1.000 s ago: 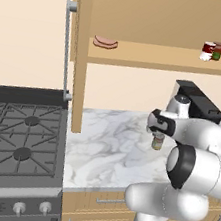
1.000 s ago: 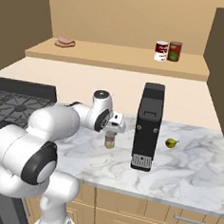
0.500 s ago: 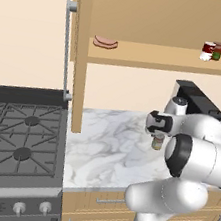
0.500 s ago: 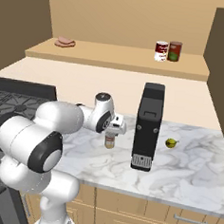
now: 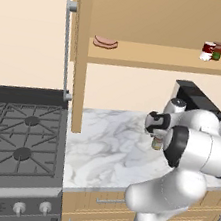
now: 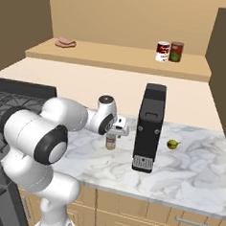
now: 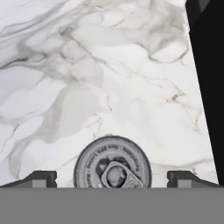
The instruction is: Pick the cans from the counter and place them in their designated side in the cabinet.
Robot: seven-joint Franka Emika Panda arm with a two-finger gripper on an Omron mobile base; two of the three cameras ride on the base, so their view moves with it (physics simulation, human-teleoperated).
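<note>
Two cans (image 5: pixel 212 50) stand close together at the right end of the cabinet (image 5: pixel 147 17) shelf in the left base view, a red one with a white band and a darker red one with a green patch just beside it, while a pinkish flat thing (image 5: pixel 105 42) lies well apart at the shelf's left end. The cabinet door (image 5: pixel 77 51) stands open, edge-on, with its long grey bar handle (image 5: pixel 67 50) toward the black gas stove (image 5: pixel 18 143). On the marble bench (image 5: pixel 106 147) the grey-olive can (image 5: pixel 157 143) stands upright directly under the claw (image 5: pixel 155 135), and a tall black appliance (image 5: pixel 195 98) rises just behind the arm, close to the can. From the right base view, the same can (image 6: pixel 110 141) stands on the bench (image 6: pixel 187 164) under the claw (image 6: pixel 115 132), with the black appliance (image 6: pixel 149 127) near on its right and a small yellow-green fruit (image 6: pixel 173 144) beyond that; the shelf above carries the red and white can (image 6: pixel 162 51), the darker can (image 6: pixel 176 51) touching or nearly touching it, and the pinkish thing (image 6: pixel 65 43) far off to the left. Looking along the hand view, the can's grey lid (image 7: pixel 113 165) with its pull tab sits between the two dark fingertips (image 7: pixel 40 178), which stand spread wide on either side with clear gaps to the lid, so the claw (image 7: pixel 113 179) is released and grips nothing; the black appliance (image 7: pixel 208 78) fills the right edge, close beside the can.
</note>
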